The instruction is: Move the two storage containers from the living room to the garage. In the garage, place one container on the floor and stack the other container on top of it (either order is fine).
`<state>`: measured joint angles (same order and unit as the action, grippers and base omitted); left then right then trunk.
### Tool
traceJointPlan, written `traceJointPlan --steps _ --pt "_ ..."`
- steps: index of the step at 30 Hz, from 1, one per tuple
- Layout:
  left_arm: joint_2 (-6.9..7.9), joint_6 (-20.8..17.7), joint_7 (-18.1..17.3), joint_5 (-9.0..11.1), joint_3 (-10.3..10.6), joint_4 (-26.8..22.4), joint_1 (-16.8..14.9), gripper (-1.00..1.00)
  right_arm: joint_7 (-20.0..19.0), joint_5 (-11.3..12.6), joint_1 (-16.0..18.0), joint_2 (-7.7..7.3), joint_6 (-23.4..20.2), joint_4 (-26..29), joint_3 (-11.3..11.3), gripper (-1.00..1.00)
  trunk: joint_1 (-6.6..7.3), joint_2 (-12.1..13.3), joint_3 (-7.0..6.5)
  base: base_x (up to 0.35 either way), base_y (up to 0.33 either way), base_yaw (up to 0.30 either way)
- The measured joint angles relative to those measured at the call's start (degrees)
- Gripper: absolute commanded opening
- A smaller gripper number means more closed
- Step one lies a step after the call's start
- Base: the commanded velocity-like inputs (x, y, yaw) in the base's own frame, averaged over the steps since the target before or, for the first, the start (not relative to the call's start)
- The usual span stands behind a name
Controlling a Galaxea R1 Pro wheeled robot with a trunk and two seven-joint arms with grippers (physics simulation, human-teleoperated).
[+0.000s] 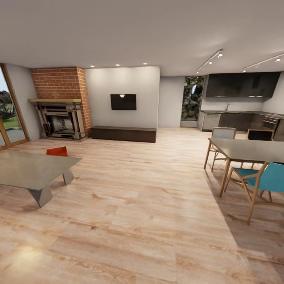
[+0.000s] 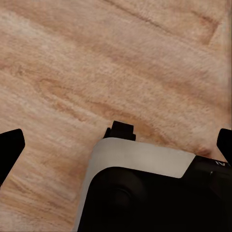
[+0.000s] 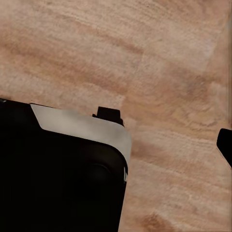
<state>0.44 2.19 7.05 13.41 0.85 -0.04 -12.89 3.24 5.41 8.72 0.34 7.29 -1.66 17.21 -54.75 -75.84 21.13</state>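
One container (image 1: 57, 151) shows, an orange-red corner on the plank floor (image 1: 150, 205) behind the grey table (image 1: 31, 169), near the brick fireplace (image 1: 61, 104). Left gripper (image 2: 116, 145) spread wide over bare planks, holding nothing. Right gripper (image 3: 224, 145): one fingertip visible, probably open, cannot tell.

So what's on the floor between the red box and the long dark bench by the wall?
Nothing: in the head view, only bare wood floor lies between the red box and the bench.
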Motion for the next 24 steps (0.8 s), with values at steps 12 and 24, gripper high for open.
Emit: traceJointPlan --steps 12,24 --pt "0.01 0.0 -0.01 0.0 0.01 -0.01 0.02 1.0 -0.31 0.01 0.01 -0.11 -0.05 -0.01 -0.03 1.0 0.0 0.0 0.0 0.323 0.0 0.046" --pt "-0.01 0.0 0.0 0.0 0.03 -0.01 0.01 1.0 -0.43 0.08 0.0 -0.28 -0.17 0.0 -0.03 1.0 0.0 0.0 0.0 0.322 0.0 0.217"
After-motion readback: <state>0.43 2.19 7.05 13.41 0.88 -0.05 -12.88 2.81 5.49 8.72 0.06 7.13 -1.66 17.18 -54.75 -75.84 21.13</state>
